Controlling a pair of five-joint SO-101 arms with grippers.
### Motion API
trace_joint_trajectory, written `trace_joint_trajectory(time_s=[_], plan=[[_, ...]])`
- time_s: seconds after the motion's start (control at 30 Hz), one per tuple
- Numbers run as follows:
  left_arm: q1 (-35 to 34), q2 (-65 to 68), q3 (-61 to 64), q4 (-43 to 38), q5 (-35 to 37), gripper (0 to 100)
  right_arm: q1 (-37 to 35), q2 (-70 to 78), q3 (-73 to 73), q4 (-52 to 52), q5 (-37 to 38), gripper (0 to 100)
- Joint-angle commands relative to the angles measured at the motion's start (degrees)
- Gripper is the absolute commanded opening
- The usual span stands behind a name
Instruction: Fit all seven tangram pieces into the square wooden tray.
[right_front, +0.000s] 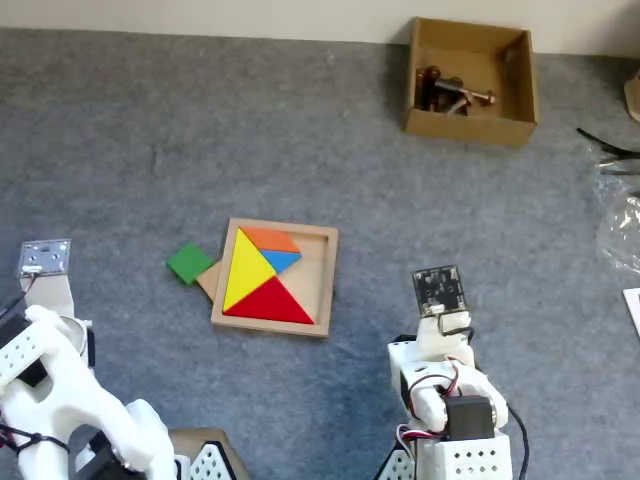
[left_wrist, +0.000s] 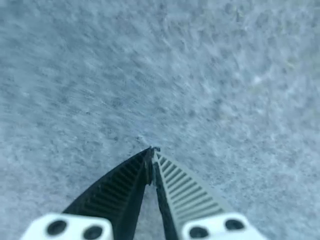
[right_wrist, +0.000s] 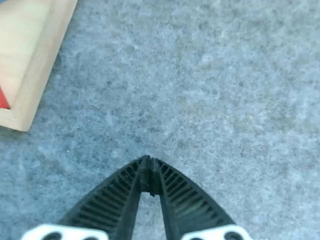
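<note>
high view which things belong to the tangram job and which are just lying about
Job: wooden tray, yellow triangle, red triangle, orange piece, blue triangle, green square, tan piece.
Lying about: cardboard box, black cables, clear plastic.

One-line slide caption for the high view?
Wooden tray holds yellow, red, orange and blue pieces; green square lies outside, beside it.

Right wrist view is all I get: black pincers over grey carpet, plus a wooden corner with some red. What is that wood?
Observer: The square wooden tray, holding a yellow triangle, red triangle, orange piece and blue piece.
Operator: Anything outside it?
Observer: A green square lies on the carpet beside the tray, a tan piece between them.
Operator: And the other arm?
Observer: The left gripper is shut over bare carpet.
</note>
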Motion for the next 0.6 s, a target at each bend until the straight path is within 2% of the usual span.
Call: trace_joint_trajectory(time_s=[0.0, 0.57], plan=[[0.04, -1.71, -0.31, -0.53, -0.26, 1, -0.57, -0.48, 6.73, -1.01, -0.44, 0.5], [-0.48, -1.71, 1.89, -1.41, -0.26, 1, -0.57, -0.48, 6.73, -1.01, -0.44, 0.5]])
